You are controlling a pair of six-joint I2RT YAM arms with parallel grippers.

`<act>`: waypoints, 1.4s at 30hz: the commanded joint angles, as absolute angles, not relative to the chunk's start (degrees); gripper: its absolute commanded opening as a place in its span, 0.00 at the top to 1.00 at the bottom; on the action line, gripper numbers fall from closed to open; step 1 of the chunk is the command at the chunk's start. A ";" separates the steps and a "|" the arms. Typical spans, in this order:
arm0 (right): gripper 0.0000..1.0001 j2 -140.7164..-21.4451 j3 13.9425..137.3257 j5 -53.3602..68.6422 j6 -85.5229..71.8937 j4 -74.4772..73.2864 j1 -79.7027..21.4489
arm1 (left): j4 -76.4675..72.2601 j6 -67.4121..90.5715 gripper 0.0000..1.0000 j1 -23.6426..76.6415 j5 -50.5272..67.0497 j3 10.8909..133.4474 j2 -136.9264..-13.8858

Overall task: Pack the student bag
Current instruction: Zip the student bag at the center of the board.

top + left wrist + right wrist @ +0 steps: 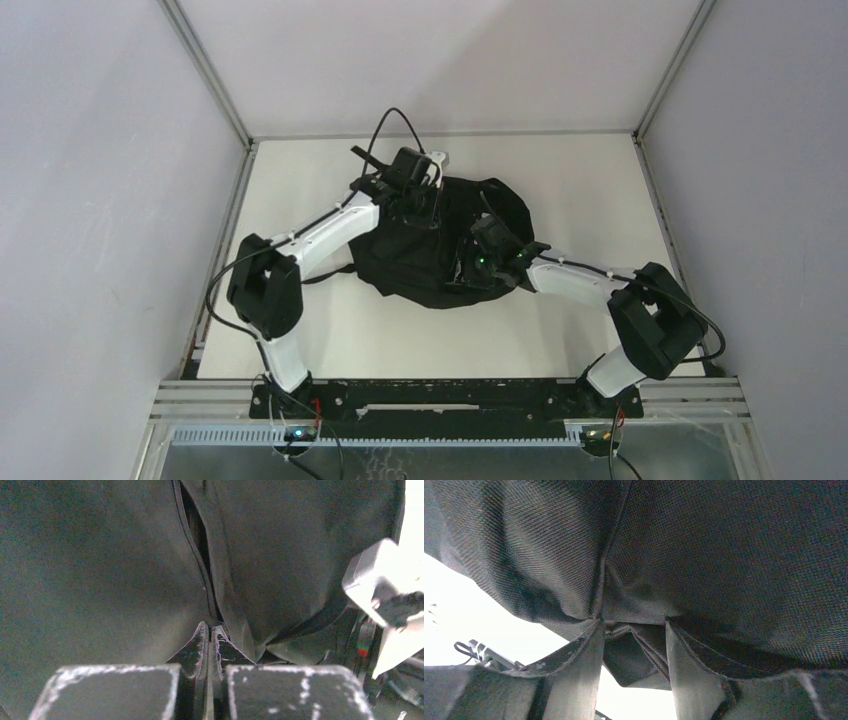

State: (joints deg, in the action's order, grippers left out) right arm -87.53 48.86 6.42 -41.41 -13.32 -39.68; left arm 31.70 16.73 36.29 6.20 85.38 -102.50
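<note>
The student bag (440, 245) is a soft black backpack lying crumpled in the middle of the table. My left gripper (415, 195) is over its far left part. In the left wrist view its fingers (210, 627) are pressed together at the near end of the bag's zip (200, 565), which is open a little further up. My right gripper (487, 258) is at the bag's right side. In the right wrist view its fingers (634, 630) are part open around a thick fold of the bag's woven fabric (724, 555).
The white table (300, 335) is walled in by grey panels on the left, right and back. A white and black robot part (382, 597) sits close on the right of the left wrist view. Both arms' elbows jut out over the near half of the table.
</note>
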 commanded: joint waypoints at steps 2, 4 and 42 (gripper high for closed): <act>0.44 -89.52 46.23 6.54 -43.17 -15.85 -41.30 | 26.47 17.54 1.00 34.95 5.39 94.56 -105.19; 0.44 -89.52 45.62 6.38 -43.37 -15.79 -41.46 | 26.66 17.18 1.00 34.73 5.23 96.57 -106.54; 0.45 -86.12 42.79 5.73 -45.31 -19.33 -44.01 | 21.77 21.64 0.91 29.26 3.55 130.34 -130.84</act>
State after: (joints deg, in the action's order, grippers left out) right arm -90.72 45.15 3.46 -45.39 -7.68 -42.06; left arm 30.57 21.54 30.68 2.70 124.73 -135.83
